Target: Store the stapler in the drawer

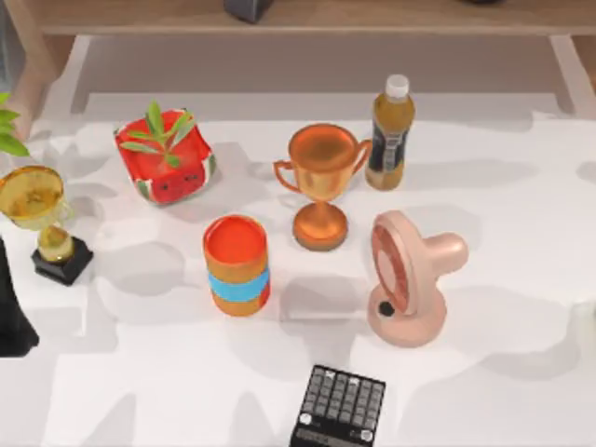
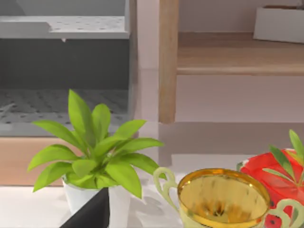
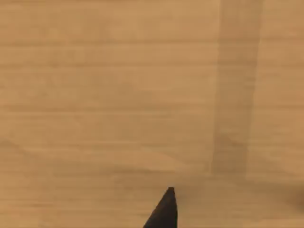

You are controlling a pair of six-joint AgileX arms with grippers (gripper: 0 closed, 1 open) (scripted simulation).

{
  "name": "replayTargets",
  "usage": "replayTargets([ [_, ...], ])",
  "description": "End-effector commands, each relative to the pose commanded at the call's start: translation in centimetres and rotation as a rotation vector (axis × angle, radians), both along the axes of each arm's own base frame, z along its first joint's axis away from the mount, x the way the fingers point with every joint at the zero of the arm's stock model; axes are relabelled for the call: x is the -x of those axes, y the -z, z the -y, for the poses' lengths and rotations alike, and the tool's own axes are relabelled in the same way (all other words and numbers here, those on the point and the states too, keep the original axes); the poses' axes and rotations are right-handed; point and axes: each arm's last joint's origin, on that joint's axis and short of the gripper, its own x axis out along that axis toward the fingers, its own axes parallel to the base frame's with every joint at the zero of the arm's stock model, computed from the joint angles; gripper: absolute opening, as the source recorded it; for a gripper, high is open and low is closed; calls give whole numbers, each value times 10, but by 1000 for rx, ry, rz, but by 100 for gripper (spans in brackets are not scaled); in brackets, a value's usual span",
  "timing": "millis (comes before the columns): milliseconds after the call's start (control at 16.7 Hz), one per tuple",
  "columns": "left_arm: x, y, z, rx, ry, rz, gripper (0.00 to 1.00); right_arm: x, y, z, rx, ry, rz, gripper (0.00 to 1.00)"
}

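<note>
The stapler is out of view. In the left wrist view a grey perforated compartment (image 2: 61,107) sits inside the wooden cabinet (image 2: 168,61) behind the table; I cannot tell whether it is the drawer. My left arm (image 1: 14,312) is a dark shape at the table's left edge, and a black part of my left gripper (image 2: 90,213) pokes in beside a white-potted green plant (image 2: 95,152). A black tip of my right gripper (image 3: 165,211) hovers close to a plain wooden surface (image 3: 118,95).
Standing on the white table are a gold trophy (image 1: 42,219), a red watermelon pot with a plant (image 1: 166,158), an orange can with a blue band (image 1: 237,265), a copper trophy (image 1: 321,186), an amber bottle (image 1: 389,135), a pink fan (image 1: 405,279) and a black calculator (image 1: 340,410).
</note>
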Motion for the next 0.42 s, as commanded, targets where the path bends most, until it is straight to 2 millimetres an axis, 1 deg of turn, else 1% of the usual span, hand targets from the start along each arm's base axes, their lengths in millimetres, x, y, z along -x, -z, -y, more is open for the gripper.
replayTargets([
  [60, 0, 0, 0, 0, 0, 0, 100, 0, 0, 0, 0, 0, 0, 98],
  [120, 0, 0, 0, 0, 0, 0, 100, 0, 0, 0, 0, 0, 0, 100],
  [420, 0, 0, 0, 0, 0, 0, 100, 0, 0, 0, 0, 0, 0, 100],
])
